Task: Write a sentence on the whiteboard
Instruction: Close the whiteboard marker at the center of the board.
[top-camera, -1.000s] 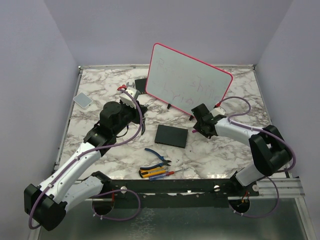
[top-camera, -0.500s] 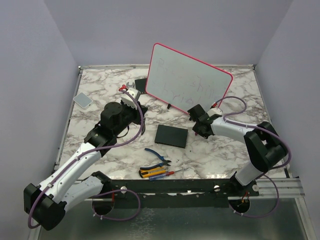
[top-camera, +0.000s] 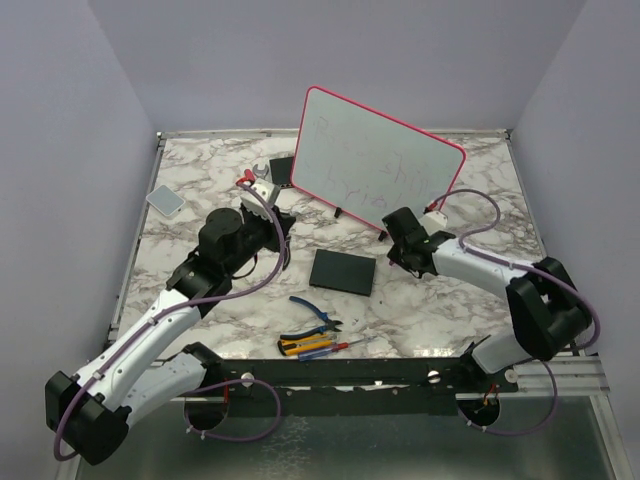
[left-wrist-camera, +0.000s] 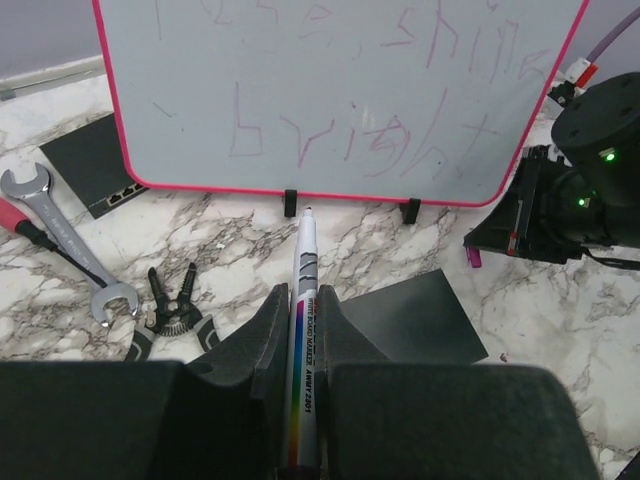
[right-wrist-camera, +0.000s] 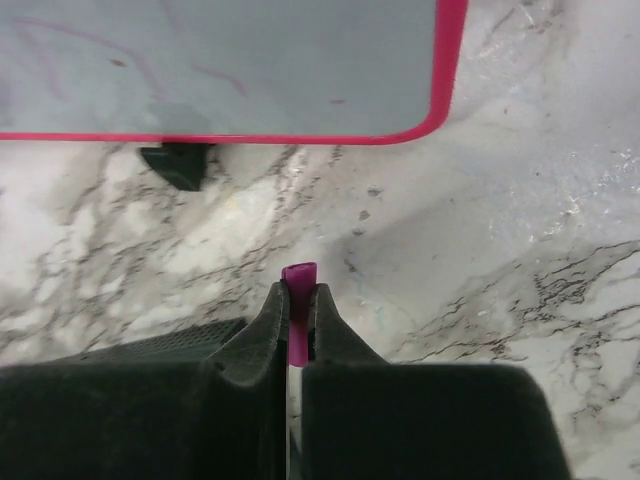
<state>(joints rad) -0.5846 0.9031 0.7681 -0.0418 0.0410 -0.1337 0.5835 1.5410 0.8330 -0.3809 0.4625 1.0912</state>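
Observation:
The whiteboard stands tilted on black feet at the back of the table, pink frame round a pale face. The sentence runs over it in faint pinkish handwriting. My left gripper is shut on a white whiteboard marker, whose bare tip points at the board's lower edge, a short way off it. In the top view this left gripper sits left of the board. My right gripper is shut on a small magenta cap, low over the marble below the whiteboard's corner.
A flat black square slab lies between the arms. A wrench and small pliers lie left of the board, by a black box. Blue pliers and screwdrivers lie near the front edge. At far left is a grey pad.
My right gripper has closed on the magenta cap by the board's right foot. The left arm, still holding the marker, has shifted slightly.

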